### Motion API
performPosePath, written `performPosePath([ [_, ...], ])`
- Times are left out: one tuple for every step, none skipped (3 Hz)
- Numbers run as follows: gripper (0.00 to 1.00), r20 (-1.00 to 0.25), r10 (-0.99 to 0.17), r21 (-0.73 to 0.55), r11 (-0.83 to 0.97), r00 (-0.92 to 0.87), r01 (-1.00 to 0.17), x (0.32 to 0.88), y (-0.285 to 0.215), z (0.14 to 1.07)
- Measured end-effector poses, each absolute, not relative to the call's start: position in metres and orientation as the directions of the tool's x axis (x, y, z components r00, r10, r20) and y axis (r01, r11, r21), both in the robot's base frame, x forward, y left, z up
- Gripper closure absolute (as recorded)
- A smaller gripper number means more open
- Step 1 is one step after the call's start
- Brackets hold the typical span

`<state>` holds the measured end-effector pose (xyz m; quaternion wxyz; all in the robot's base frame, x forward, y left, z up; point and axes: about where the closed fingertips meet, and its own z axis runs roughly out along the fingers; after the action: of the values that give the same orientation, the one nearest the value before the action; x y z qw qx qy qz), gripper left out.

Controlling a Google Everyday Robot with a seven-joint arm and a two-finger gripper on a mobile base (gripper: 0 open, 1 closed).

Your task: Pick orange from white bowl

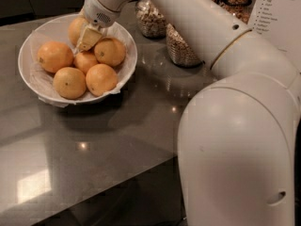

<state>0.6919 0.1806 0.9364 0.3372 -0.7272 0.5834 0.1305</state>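
Observation:
The white bowl (27,55) with a crinkled paper liner sits at the back left of the dark table. It holds several oranges. The palest orange (74,28) lies at the back of the bowl, partly hidden by my gripper (88,38). The gripper reaches down into the bowl against that orange's right side, between it and a deeper-orange fruit (111,52). Other deep-orange fruits lie at the left (55,56) and front (69,82).
Two glass jars of grain (151,19) (181,46) stand just right of the bowl, under my arm. A printed white sheet (278,13) stands at the back right. My arm's large white body (235,145) fills the right side. The table edge runs along the lower front.

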Motion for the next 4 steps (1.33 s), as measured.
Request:
performPosePath([
  [0.77,-0.583,-0.761,-0.338,-0.092,0.285,-0.937,0.6919,0.1807,0.9364],
  [1.00,-0.583,-0.761,-0.338,-0.092,0.285,-0.937,0.6919,0.1809,0.9362],
  [1.00,-0.584,-0.760,-0.338,-0.092,0.286,-0.937,0.6918,0.1810,0.9364],
  [1.00,-0.589,-0.753,-0.343,-0.095,0.293,-0.935,0.6906,0.1823,0.9393],
])
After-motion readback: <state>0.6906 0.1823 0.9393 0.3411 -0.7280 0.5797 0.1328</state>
